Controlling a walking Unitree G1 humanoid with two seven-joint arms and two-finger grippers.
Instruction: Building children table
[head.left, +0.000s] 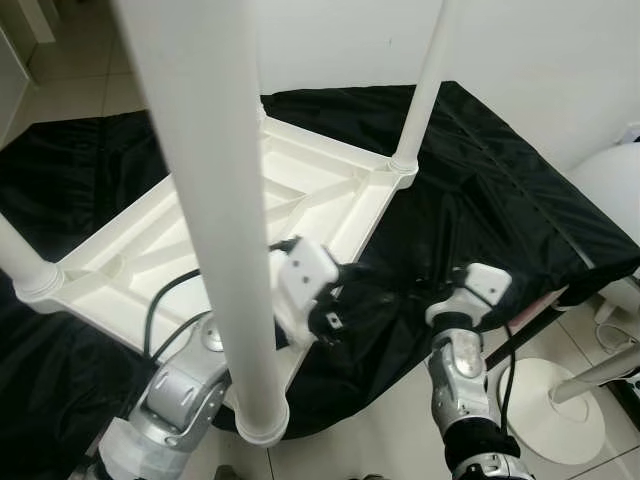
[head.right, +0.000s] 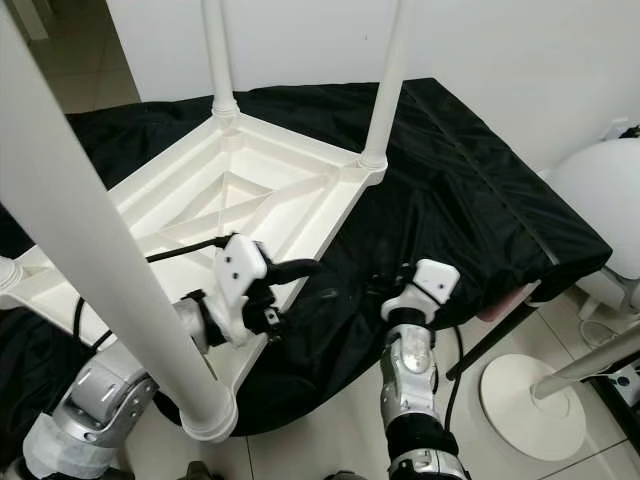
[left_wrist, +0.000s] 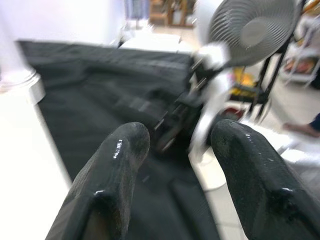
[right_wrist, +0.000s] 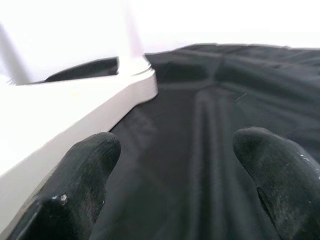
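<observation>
The upturned white plastic children's table, legs up, lies at centre-left on the black-draped counter; it looks light, stiff and slick, best gripped by its rim, near which the left pincer and right pincer hover open and empty.

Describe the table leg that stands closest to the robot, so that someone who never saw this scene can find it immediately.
A white plastic table lies upside down on a black cloth, its legs pointing up. At the corner nearest the robot, beside the left gripper, stands the nearest leg. It looks far thicker than the two legs at the far corners and crosses the picture from top to bottom.
</observation>
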